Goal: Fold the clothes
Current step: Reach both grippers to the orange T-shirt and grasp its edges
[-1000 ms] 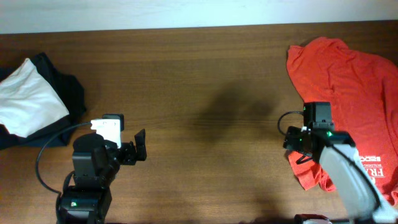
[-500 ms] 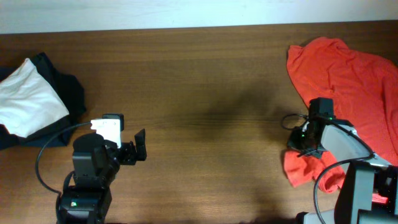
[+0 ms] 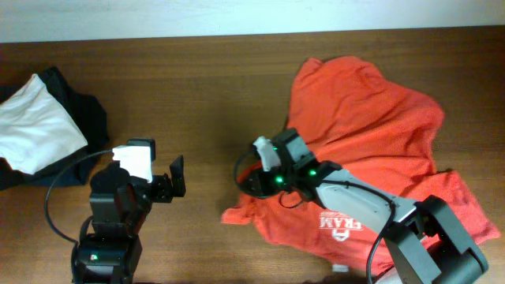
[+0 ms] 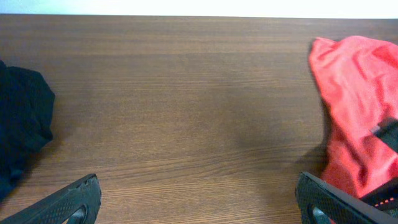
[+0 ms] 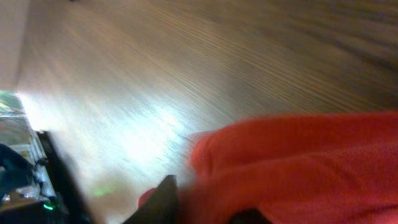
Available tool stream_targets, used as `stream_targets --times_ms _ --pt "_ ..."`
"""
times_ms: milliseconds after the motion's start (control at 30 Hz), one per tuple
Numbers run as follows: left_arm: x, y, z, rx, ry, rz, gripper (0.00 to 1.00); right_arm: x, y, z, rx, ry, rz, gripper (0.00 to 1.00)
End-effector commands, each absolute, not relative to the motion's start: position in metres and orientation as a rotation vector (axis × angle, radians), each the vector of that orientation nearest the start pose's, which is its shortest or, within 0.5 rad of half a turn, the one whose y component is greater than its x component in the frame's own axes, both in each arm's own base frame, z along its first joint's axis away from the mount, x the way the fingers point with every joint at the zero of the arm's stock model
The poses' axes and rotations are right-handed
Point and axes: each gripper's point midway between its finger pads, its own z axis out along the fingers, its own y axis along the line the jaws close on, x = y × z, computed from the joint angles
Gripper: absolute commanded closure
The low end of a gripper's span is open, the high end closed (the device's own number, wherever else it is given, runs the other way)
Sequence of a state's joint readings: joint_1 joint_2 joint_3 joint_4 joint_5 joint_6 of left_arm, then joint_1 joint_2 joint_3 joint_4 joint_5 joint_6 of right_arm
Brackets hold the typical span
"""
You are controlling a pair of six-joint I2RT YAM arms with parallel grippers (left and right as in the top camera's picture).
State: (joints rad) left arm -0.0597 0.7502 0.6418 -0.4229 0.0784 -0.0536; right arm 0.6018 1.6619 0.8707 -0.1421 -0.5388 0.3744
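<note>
tee [image 3: 371, 134]: dragged in from the right edge, now sprawls from the middle of the bench [image 3: 229, 79] out to the right side
right gripper [image 3: 254, 180]: moved way left to mid-bench, fingers clamped on the tee's edge
left gripper [image 3: 175, 175]: same spot near front-left, fingers apart, empty

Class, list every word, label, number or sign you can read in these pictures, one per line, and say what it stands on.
"FRAM": white block letters on the orange-red T-shirt, near its lower edge in the overhead view; folds may hide further letters.
Smaller white print beside those letters: too small to read.
White garment and dark garment: no text visible.
Wrist views: nothing readable.
</note>
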Motion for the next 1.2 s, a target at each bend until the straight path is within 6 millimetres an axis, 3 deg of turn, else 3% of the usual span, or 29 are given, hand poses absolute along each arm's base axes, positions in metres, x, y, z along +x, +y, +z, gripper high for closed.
stream_targets --times_ms 0,33,167,300,400,500,633,833,867,900,933,967,1000,1067,1167 --pt "0.292 -0.032 0.205 0.046 2.106 -0.166 0.01 0.307 0.285 0.09 -0.479 2.563 0.908 0.25" --pt "0.292 -0.032 0.204 0.046 2.112 -0.167 0.01 0.314 0.272 0.094 -0.448 2.59 0.841 0.01" --pt "0.292 -0.04 0.202 0.072 2.121 -0.215 0.01 0.335 0.18 0.116 -0.244 2.736 0.433 0.01" --pt "0.287 -0.072 0.186 0.179 2.179 -0.432 0.01 0.331 0.115 0.132 -0.027 2.805 0.318 0.01" --pt "0.277 -0.099 0.153 0.22 2.32 -0.663 0.01 0.319 0.065 0.134 0.161 2.863 0.266 0.01" --pt "0.263 -0.11 0.107 0.042 2.555 -0.846 0.01 0.308 0.03 0.129 0.329 2.911 0.235 0.01" --pt "0.246 -0.131 0.07 0.01 2.721 -1.052 0.01 0.303 0.006 0.128 0.443 2.917 0.221 0.01" --pt "0.229 -0.152 0.015 0.07 2.922 -1.05 0.02 0.3 -0.001 0.127 0.479 2.923 0.206 0.01" --pt "0.227 -0.155 0.009 0.091 2.941 -1.044 0.07 0.3 -0.001 0.127 0.479 2.925 0.206 0.01" --pt "0.226 -0.158 0.005 0.108 2.946 -1.047 0.26 0.299 -0.001 0.127 0.479 2.927 0.205 0.01" --pt "0.227 -0.16 0.005 0.116 2.944 -1.048 0.59 0.298 -0.001 0.127 0.48 2.929 0.205 0.01" --pt "0.228 -0.16 0.005 0.12 2.936 -1.046 0.85 0.298 -0.001 0.127 0.48 2.93 0.206 0.01" --pt "0.232 -0.161 0.006 0.128 2.917 -1.044 0.98 0.298 -0.001 0.127 0.481 2.93 0.205 0.01" --pt "0.242 -0.162 0.008 0.147 2.877 -1.033 0.99 0.298 -0.001 0.127 0.481 2.933 0.205 0.01" --pt "0.26 -0.147 0.004 0.134 2.882 -0.842 0.99 0.296 -0.001 0.126 0.483 2.939 0.203 0.01"
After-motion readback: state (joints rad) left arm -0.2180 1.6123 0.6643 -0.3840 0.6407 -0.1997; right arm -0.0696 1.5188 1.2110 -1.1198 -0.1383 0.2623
